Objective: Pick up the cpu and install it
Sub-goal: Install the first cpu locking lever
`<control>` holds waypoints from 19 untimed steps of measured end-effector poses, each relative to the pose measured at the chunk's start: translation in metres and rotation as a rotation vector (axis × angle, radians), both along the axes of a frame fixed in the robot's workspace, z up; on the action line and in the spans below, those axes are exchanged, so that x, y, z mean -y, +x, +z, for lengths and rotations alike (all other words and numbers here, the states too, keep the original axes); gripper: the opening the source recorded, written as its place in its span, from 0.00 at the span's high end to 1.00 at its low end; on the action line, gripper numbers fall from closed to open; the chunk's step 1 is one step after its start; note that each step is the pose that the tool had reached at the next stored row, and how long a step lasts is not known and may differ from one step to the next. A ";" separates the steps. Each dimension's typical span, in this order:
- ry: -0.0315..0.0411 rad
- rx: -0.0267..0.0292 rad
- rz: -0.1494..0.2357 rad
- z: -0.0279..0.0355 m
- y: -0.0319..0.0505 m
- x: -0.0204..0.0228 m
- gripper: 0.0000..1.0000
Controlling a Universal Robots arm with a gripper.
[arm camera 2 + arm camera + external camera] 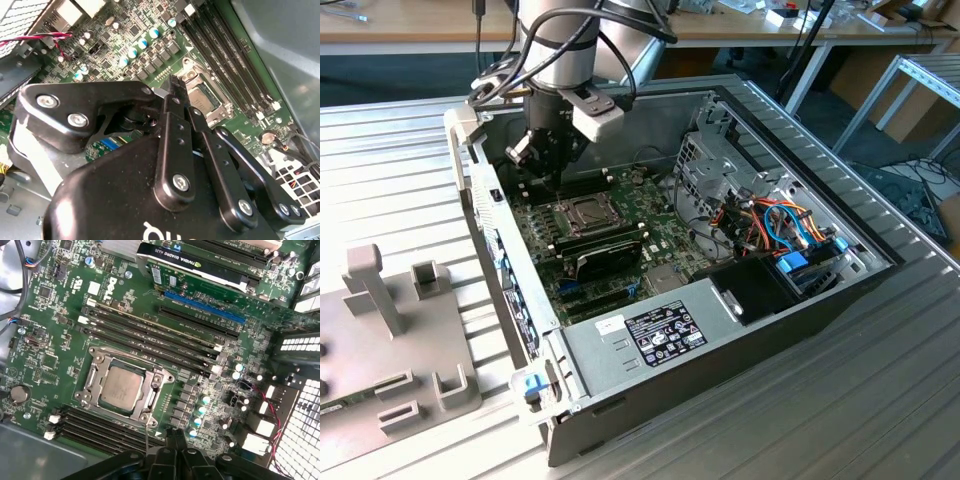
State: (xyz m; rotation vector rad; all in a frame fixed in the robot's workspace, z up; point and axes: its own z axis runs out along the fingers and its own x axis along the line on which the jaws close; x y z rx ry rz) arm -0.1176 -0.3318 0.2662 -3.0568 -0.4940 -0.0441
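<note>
Inside the open computer case [805, 170], the cpu [121, 386] lies seated in the socket [95, 374] on the green motherboard [55, 315], placement apparently done, while the end effector [173, 84] hovers just above, clenched on nothing.

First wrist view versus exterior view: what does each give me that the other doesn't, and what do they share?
First wrist view: a close look at the cpu lying within the socket frame, and a coin battery. Exterior view: the open case, its power supply, orange and blue cables, and a grey fixture at the exterior view's left. Shared: the green motherboard, the graphics card, and the gripper near the socket frame.
</note>
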 end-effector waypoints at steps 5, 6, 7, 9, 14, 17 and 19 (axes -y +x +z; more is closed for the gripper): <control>0.0182 -0.0002 -0.055 0.0000 0.0000 0.0000 0.89; 0.0233 -0.0003 -0.064 0.0000 -0.0001 0.0000 0.89; 0.0360 -0.0009 -0.075 0.0000 -0.0002 0.0000 0.89; 0.0523 -0.0017 -0.093 0.0000 -0.0004 0.0000 0.89; 0.0661 -0.0016 -0.153 -0.0006 -0.0013 0.0000 0.89; 0.0691 -0.0004 -0.196 -0.0014 -0.0023 0.0000 0.89; 0.0867 -0.0020 -0.203 -0.0014 -0.0050 0.0000 0.89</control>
